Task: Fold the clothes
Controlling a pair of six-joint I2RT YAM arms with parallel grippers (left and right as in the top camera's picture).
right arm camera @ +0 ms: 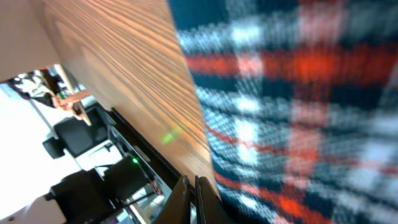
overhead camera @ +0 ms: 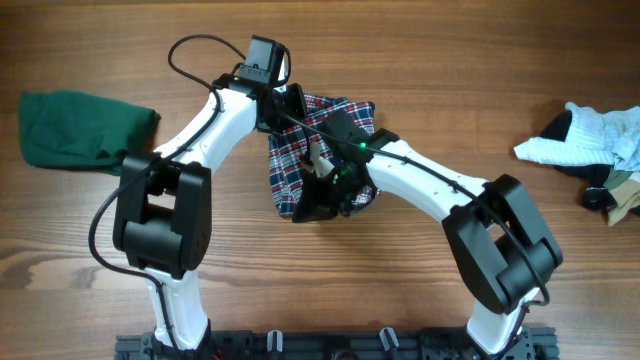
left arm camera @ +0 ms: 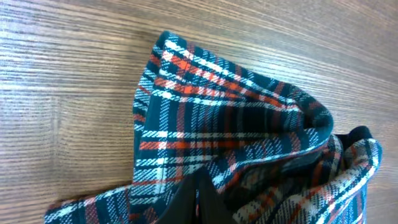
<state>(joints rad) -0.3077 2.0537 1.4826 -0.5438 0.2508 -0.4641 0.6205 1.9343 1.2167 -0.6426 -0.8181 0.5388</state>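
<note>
**Two robot arms meet over a plaid garment on a wooden table**

Seen from above, a red, navy and white plaid garment (overhead camera: 283, 172) lies bunched near the middle of a wood-grain table (overhead camera: 420, 50), a little toward the far edge; both arms reach in over it and hide much of its centre. The left arm (overhead camera: 215, 125), white with black joints, angles in from the left and ends at the garment's far upper edge; the right arm (overhead camera: 430, 180) comes in from the right and ends over the garment's lower middle, where a small green light glows on the wrist.

In the left wrist view, the left gripper (left arm camera: 196, 200) shows as a dark wedge at the bottom of the frame, its two fingers pressed together with only a hairline between them; plaid cloth surrounds the tips and rises beyond them in a rounded hump with a navy trimmed edge, so the gripper appears closed on the fabric.

In the right wrist view, the right gripper (right arm camera: 193, 200) also has its fingers drawn to a thin slit; blurred plaid fills the right side of the frame and its edge runs down to the tips, where it seems pinched.

A dark green garment (overhead camera: 70, 125) lies flat at the table's left side, well apart from the plaid; a loose pile of clothes (overhead camera: 590, 145), pale blue, dark and tan, sits at the right edge.
</note>
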